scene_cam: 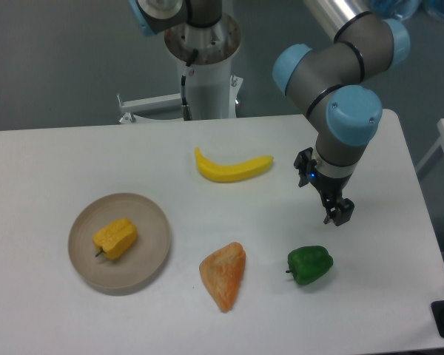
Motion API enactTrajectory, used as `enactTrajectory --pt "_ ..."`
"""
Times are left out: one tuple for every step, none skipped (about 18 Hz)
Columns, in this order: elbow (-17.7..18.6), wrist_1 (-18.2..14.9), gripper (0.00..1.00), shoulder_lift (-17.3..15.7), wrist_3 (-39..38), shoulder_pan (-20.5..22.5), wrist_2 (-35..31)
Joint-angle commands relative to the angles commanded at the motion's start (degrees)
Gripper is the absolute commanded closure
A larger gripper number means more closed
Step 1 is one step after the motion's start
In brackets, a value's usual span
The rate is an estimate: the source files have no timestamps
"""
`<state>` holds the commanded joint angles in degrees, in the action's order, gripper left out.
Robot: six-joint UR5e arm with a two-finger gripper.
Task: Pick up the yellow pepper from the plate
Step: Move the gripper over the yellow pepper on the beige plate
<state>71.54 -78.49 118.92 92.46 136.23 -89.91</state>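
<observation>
yellow pepper [115, 238]: lies on its side in the plate, a little left of the dish's middle, its short dark stem pointing toward the front-left rim; nothing is touching it.
plate [149, 259]: round beige dish resting flat on the desk near the front-left corner, holding only the yellow pepper.
gripper [338, 212]: hangs over the right part of the desk, pointing downward, above and just behind the green pepper; well apart from the plate. its dark fingers sit close together with nothing between them, but at this angle i cannot tell whether they are fully closed.
arm [345, 81]: grey tubes with light blue joint caps, reaching down from the back right edge of the desk.
banana [231, 167]: yellow, curved, lying toward the back middle of the desk, ends turned up toward the far edge.
orange wedge [224, 275]: lies near the front edge, about the middle, its narrow tip toward the front.
green pepper [310, 265]: sits front right of the middle, between the orange wedge and the right edge.
desk [52, 163]: white, flat top.
</observation>
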Motion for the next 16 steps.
enactTrajectory --pt "0.0 0.0 0.00 0.0 0.0 0.0 0.0" --pt "0.0 0.0 0.00 0.0 -0.1 0.0 0.0" --pt "0.0 0.0 0.00 0.1 -0.1 -0.1 0.0" --pt "0.0 0.0 0.00 0.1 -0.1 -0.2 0.1" --pt "0.0 0.0 0.00 0.1 -0.2 -0.1 0.3" --pt "0.0 0.0 0.00 0.2 -0.2 -0.1 0.7" --pt "0.0 0.0 0.00 0.3 -0.8 -0.1 1.1" --pt "0.0 0.3 0.00 0.4 -4.0 -0.1 1.7" --pt "-0.1 1.3 0.00 1.5 -11.2 -1.0 1.8" --pt "-0.8 1.8 0.00 2.5 -17.4 -3.3 1.6" --pt "-1.1 2.0 0.00 2.5 -21.1 -5.5 1.8" --pt "-1.1 2.0 0.00 2.3 -22.7 -6.9 1.9" --pt "-1.1 1.9 0.00 2.1 -24.6 -8.9 1.8" --pt "-0.9 1.9 0.00 1.9 -27.0 -11.0 1.8" --pt "-0.6 2.0 0.00 1.8 -30.0 -12.6 1.8" --pt "-0.6 2.0 0.00 1.8 -33.5 -14.7 1.8"
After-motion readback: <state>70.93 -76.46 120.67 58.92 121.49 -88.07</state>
